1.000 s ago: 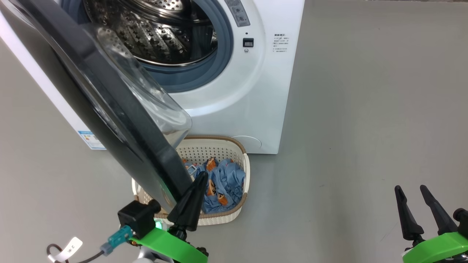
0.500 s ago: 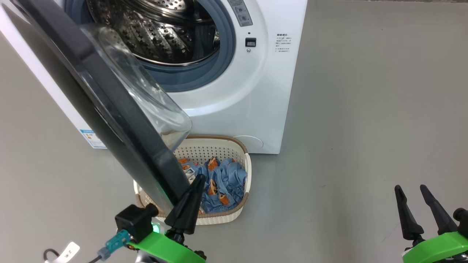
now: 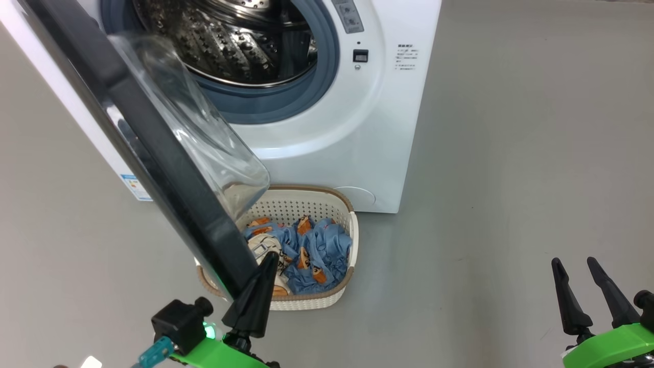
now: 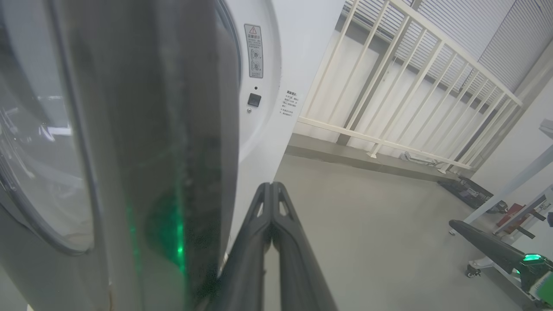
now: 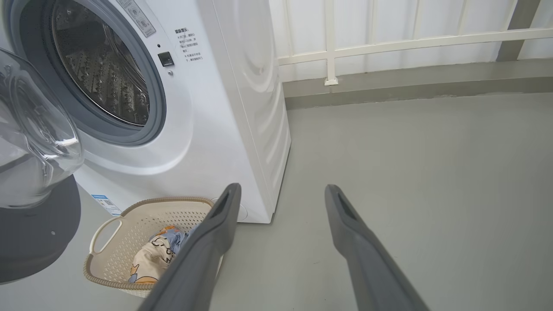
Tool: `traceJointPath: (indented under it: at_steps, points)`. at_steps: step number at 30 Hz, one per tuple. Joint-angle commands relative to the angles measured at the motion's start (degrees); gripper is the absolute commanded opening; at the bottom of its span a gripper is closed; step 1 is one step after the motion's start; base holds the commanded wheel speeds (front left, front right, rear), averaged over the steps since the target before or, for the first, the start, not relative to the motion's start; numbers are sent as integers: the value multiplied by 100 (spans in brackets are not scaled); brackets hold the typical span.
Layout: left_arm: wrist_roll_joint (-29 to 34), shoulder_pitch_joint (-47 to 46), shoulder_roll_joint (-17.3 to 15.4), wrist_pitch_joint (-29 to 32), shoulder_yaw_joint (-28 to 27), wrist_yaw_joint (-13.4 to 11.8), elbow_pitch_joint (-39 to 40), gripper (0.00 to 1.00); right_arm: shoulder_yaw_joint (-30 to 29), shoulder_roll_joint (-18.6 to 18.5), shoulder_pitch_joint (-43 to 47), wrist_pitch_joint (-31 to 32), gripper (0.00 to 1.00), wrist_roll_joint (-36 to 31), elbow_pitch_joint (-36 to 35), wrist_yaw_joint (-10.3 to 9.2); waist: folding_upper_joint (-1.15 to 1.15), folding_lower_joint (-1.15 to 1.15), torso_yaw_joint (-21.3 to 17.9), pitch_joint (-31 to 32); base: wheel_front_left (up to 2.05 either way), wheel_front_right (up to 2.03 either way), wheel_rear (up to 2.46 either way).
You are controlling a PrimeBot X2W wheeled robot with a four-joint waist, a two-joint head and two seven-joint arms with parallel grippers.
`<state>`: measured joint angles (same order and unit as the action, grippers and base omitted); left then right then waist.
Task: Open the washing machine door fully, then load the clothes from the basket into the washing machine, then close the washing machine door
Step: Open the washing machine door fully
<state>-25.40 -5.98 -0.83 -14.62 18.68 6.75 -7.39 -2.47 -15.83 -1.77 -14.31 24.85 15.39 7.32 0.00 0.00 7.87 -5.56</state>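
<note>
Opening the door, hinge side at the robot's left. The left gripper point(image 3: 271, 258), its two long dark fingers pressed together with nothing between them, lies along the machine-facing side of the large round washing machine door point(image 3: 153, 153), at the lower end of its glossy black rim; in the left wrist view the fingers point(image 4: 263, 224) run just beside that rim and appear to touch it. The door stands swung well out from the big white front-loading washing machine point(image 3: 357, 143), nearly edge-on to the head camera, so the step is judged unfinished. A good push would use the flank of the closed fingers on the rim, follow the arc about the hinge, and stay off the clear bulging glass window point(image 3: 204, 138). The door's lower edge overhangs the cream-white perforated plastic basket point(image 3: 352, 230) on the grey floor, against the machine's foot, which holds the blue printed clothes point(image 3: 317, 250). The right gripper point(image 3: 574, 263) hangs empty, fingers apart, well to the right.
</note>
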Motion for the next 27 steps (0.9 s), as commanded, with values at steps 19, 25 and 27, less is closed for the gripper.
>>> traceJointPath:
  at_steps: [19, 25, 27]
  points:
    - [168, 389, -205, -38, -498, -360, 576, 0, 175, -109, -17, -69, 100, -23, -124, 17, 0, 0, 201, 30, 0, 0, 0]
    - [176, 533, -205, -37, -510, -453, 720, 0, 180, -136, -11, -69, 100, -15, -126, 17, 0, 0, 271, 41, 0, 0, 0]
    - [169, 573, -205, -27, -506, -484, 764, 0, 181, -145, -8, -69, 100, -11, -124, 17, 0, 0, 303, 48, 0, 0, 0]
